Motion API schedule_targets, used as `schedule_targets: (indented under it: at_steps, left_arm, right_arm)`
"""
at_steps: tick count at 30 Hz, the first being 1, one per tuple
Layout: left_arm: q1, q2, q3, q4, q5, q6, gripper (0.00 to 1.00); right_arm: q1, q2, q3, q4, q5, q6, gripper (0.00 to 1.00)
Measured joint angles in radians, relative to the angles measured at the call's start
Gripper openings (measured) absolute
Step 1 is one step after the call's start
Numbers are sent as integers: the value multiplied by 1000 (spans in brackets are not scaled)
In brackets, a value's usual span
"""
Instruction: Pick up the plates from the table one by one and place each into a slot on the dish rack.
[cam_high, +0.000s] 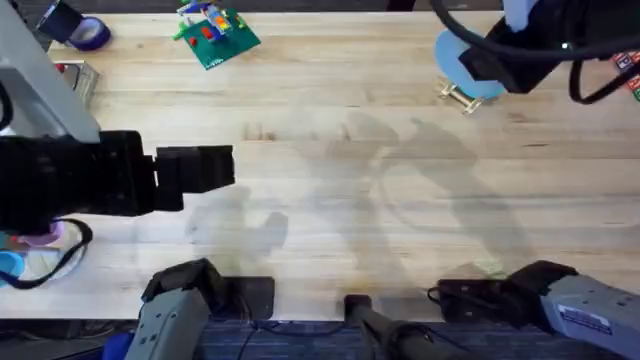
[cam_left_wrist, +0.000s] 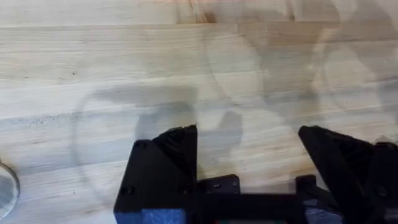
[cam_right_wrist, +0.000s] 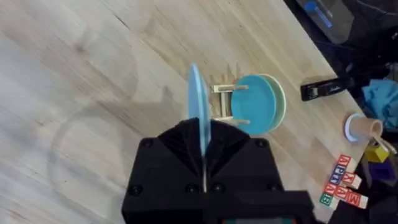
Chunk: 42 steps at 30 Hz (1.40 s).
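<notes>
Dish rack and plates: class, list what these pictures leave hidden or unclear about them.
- Small light-wood dish rack: in the overhead view the right arm covers most of it.
- Its slots: in the right wrist view the teal round plate standing in the rack hides them.
- Pale sky-blue round plate: edge-on in the right hand, so its face is unseen.
- Left hand: open over bare wooden table.

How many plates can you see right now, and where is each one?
2. The pale blue plate is held on edge in the right gripper, short of the dish rack. The teal plate already stands in the rack.
</notes>
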Motion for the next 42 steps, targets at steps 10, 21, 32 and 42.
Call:
schedule_targets:
  at_steps: [10, 21, 32, 42]
  left_arm:
    - [0, 0, 0, 0, 0, 0, 992]
    - [0, 0, 0, 0, 0, 0, 992]
    - [0, 0, 0, 0, 0, 0, 992]
    - [0, 0, 0, 0, 0, 0, 993]
  right_arm:
    - [-97, 0, 6, -13, -109, -68, 30]
    - [-360, 0, 32, -92, -284, -199, 30]
    - [-485, 0, 32, -78, -298, -266, 30]
    - [-524, 2, 32, 15, -306, -306, 30]
